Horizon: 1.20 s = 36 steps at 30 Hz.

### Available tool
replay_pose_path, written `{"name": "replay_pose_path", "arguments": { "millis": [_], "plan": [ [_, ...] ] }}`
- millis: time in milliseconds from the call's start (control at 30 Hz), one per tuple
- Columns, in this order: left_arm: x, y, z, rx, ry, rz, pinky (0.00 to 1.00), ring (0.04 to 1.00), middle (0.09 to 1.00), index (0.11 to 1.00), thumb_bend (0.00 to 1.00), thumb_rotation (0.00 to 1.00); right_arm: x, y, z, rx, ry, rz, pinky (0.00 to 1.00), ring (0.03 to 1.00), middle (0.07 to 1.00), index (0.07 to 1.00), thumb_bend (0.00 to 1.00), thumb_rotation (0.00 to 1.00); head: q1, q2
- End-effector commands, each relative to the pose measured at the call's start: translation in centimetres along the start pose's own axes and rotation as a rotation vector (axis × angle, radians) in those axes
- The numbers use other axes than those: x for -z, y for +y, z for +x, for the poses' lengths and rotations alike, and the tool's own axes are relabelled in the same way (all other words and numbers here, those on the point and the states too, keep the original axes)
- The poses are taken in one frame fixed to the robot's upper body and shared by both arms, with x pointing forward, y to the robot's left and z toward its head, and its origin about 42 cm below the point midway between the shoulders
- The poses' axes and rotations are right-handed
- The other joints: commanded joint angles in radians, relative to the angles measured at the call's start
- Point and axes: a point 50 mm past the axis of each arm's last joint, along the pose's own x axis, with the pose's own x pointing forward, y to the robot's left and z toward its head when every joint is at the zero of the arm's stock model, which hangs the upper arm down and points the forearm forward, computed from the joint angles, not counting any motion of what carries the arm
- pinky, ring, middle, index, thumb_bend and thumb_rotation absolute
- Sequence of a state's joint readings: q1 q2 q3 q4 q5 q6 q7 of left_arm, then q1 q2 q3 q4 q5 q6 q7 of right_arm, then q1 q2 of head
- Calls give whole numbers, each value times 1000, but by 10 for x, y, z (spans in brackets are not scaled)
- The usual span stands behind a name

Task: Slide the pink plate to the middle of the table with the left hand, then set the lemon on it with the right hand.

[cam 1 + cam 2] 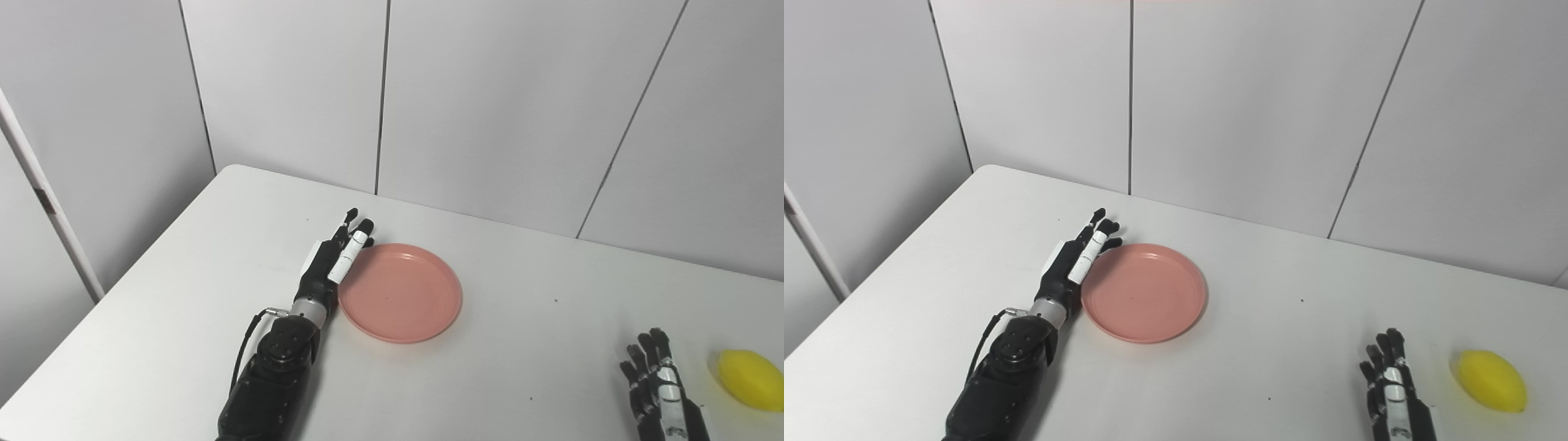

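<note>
A round pink plate (401, 293) lies flat on the white table (184, 275), a little left of the middle. My left hand (334, 260) rests on edge against the plate's left rim, fingers stretched out and holding nothing. A yellow lemon (751, 378) sits near the right edge of the table. Just left of the lemon, apart from it, my right hand (655, 386) waits at the bottom edge, open with its fingers pointing away from me.
Grey wall panels (490, 110) stand close behind the table's far edge. The table's left edge runs diagonally down to the lower left, with a white post (49, 208) beyond it.
</note>
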State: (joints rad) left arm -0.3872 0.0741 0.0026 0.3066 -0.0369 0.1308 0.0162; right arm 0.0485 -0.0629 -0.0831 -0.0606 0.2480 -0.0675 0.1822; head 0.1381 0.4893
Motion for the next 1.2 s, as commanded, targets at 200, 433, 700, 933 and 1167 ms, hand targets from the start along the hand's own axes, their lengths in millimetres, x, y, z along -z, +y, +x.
{"name": "replay_pose_path", "arguments": {
  "millis": [200,433,700,933,1167],
  "plan": [
    [29,-54,-6,157,149,-50,784,862,912,1000,831,864,30,14,-19,24,74,70,1000,989,992,1000,697,845,-12,6],
    [29,-62,-5,164,152,-43,782,855,905,1000,837,877,30,16,-20,22,74,69,1000,976,984,1000,696,849,-23,11],
    [29,-77,-8,189,160,-37,818,837,898,1000,812,861,29,20,-20,23,76,69,1000,974,977,1000,705,843,-32,15],
    [30,-95,-14,233,173,-58,857,858,917,1000,833,841,29,23,-19,28,73,71,1000,971,973,1000,706,834,-53,22],
    [27,-101,-17,241,170,-69,792,853,910,1000,822,867,28,31,-18,38,81,68,1000,958,966,999,714,830,-106,35]
  ]
}}
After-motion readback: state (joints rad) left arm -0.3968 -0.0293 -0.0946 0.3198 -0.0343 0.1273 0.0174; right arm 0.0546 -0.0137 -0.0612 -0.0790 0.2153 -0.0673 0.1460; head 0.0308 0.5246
